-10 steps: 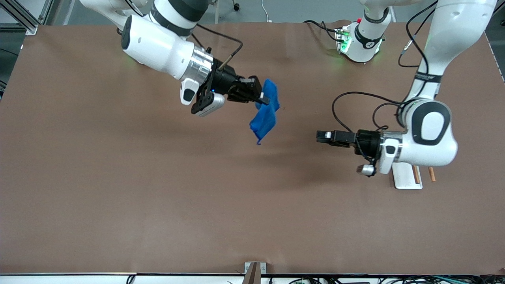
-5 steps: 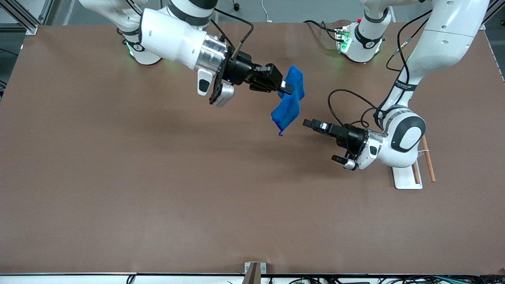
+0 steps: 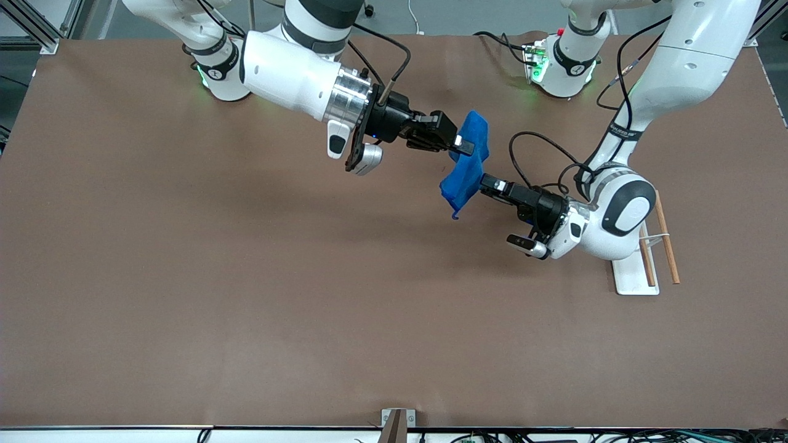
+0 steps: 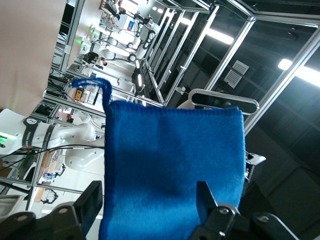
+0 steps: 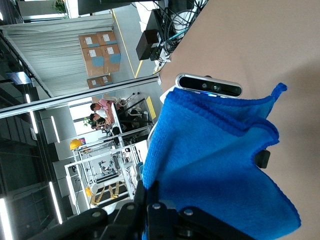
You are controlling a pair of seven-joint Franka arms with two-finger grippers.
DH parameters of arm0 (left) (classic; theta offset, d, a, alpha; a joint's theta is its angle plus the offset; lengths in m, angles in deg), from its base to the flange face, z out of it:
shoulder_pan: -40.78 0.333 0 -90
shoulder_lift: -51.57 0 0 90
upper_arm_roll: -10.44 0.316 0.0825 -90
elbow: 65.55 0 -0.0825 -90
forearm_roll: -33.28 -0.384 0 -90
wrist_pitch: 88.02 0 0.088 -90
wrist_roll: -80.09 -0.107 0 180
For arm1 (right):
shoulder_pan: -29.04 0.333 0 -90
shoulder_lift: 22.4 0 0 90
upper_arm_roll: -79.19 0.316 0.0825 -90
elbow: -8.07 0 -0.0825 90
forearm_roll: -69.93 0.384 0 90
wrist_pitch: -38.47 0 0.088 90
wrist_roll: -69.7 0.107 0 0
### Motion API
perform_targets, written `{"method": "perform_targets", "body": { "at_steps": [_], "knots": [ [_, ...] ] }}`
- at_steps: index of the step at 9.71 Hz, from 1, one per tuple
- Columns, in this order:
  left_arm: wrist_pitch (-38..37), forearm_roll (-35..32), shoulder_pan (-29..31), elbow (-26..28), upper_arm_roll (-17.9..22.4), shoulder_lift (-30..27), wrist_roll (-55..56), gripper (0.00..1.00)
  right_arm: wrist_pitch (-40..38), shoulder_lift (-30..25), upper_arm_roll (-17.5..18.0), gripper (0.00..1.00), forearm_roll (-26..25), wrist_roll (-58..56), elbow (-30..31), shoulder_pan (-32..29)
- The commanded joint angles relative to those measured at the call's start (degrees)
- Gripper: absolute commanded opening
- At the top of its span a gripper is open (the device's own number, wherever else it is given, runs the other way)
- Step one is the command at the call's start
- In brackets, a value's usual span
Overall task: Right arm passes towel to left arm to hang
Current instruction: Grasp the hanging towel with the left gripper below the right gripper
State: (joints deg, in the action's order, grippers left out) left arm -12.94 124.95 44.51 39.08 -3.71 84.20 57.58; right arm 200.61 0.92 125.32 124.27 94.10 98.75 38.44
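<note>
Wide brown table (image 3: 184,277), mostly bare, filling the frame; white rack with wooden rods (image 3: 646,258) at lower right of centre. Coming in from upper left, right arm (image 3: 289,67), its right gripper (image 3: 458,144) clenched on the upper fold of the towel (image 3: 468,166), which hangs in the air just above and right of frame centre, loop corner dangling lowest. Reaching in from the right, left arm (image 3: 622,209), its left gripper (image 3: 487,182) at the towel's lower edge; in the left wrist view fingers (image 4: 205,197) spread on either side of the blue cloth, not yet pinching it. Best handled by closing squarely on a full thickness of cloth, clear of the hem, well apart from the other gripper's bite, then releasing only once the pinch is firm. Plenty of open room below and toward the rack for swinging over to hang
</note>
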Motion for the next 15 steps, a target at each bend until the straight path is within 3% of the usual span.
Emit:
{"method": "perform_targets", "body": {
  "at_steps": [1, 10, 11, 12, 13, 15],
  "knots": [
    [-0.8, 0.7, 1.4, 1.3, -0.2, 0.4, -0.3, 0.75, 1.1, 0.7, 0.6, 0.00, 1.1, 0.1, -1.1, 0.3],
    [-0.8, 0.3, 3.9, -0.4, 0.0, 0.6, 0.4, 0.56, 1.2, 0.7, 0.6, 0.00, 1.1, 0.1, -1.4, 0.3],
    [-0.8, 0.3, 3.9, -0.4, 0.0, 0.5, 0.4, 0.41, 1.2, 0.7, 0.6, 0.00, 1.1, 0.1, -1.4, 0.3],
    [-0.8, 0.3, 4.0, -0.4, 0.0, 0.5, 0.4, 0.17, 1.2, 0.7, 0.6, 0.00, 1.1, 0.1, -1.4, 0.3],
    [-0.8, 0.3, 4.2, -0.4, 0.0, 0.5, 0.4, 0.00, 1.2, 0.7, 0.6, 0.00, 1.1, 0.1, -1.5, 0.3],
    [-0.8, 0.3, 4.2, -0.5, 0.0, 0.1, 0.4, 0.00, 1.2, 0.7, 0.6, 0.00, 1.1, 0.1, -1.5, 0.3]
  ]
}}
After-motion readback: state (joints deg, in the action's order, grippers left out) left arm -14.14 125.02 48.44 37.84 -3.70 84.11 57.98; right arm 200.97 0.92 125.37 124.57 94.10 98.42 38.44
